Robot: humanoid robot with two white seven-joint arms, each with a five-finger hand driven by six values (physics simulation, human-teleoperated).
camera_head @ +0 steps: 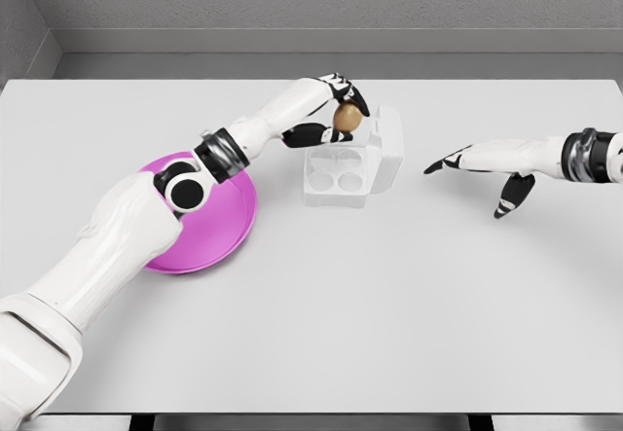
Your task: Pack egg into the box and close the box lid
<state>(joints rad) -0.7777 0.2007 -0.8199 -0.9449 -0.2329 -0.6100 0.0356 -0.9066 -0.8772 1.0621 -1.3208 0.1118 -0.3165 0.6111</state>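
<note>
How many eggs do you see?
1: a brown egg, held by the left robot hand over the open white plastic egg box. None visible elsewhere.

The egg (347,117) is brown and oval, standing roughly upright in the air just above the far right part of the box's tray. The box is a small, translucent white carton lying a little right of the scene's middle, toward the far side. Its tray shows four round hollows, two near and two far, all unfilled. Its lid (389,147) is open, standing up along the tray's right and far side and tilted away from the hollows.
</note>
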